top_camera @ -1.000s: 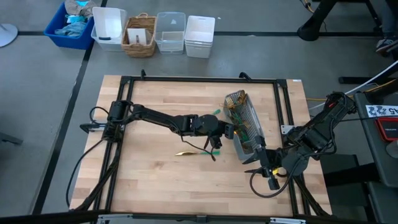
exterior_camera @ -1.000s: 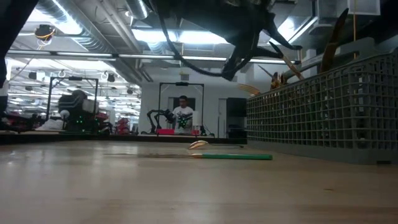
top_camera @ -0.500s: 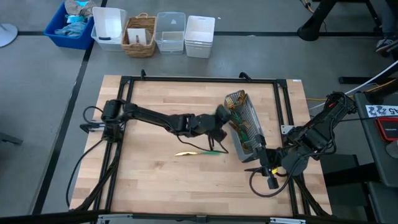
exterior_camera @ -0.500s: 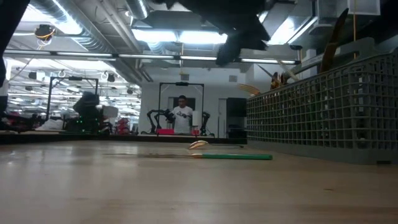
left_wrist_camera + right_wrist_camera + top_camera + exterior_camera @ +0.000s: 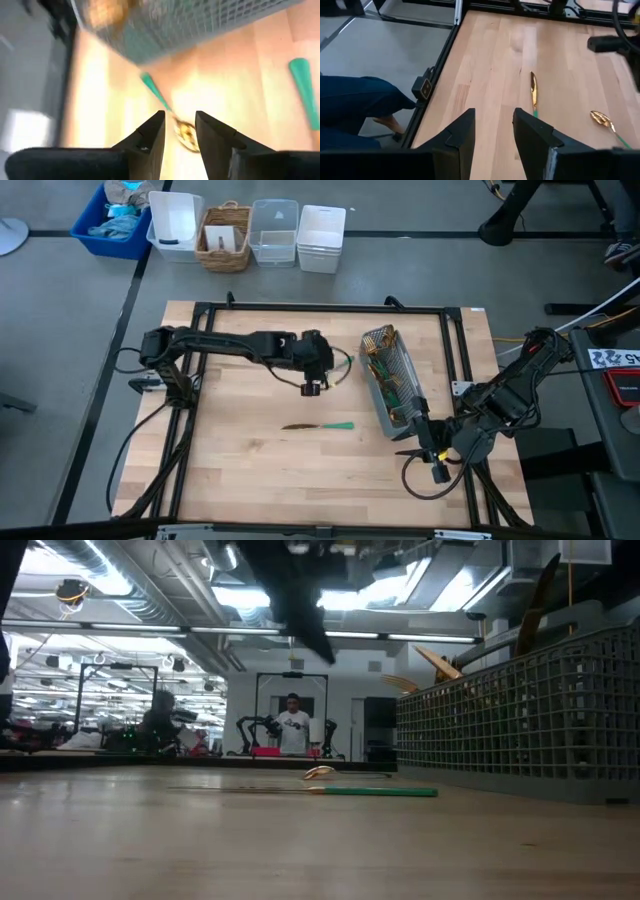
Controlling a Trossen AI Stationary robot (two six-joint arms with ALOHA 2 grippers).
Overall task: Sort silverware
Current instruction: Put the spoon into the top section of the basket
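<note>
High view: my left gripper (image 5: pixel 313 389) hovers empty, fingers parted, beside the caddy (image 5: pixel 392 383).
Knife (image 5: pixel 318 426) lies on table (image 5: pixel 240 470); right gripper (image 5: pixel 428 457) open, idle.

We find the left gripper (image 5: pixel 313 388) above the table (image 5: pixel 240 470), its fingers (image 5: pixel 150 135) empty, over a spoon (image 5: pixel 167 112). A knife (image 5: pixel 318 426) lies nearer the front edge. The caddy (image 5: pixel 392 380) stands beyond the fingertips, holding silverware (image 5: pixel 385 370). The right gripper (image 5: pixel 433 463) waits off the caddy's near end.
</note>
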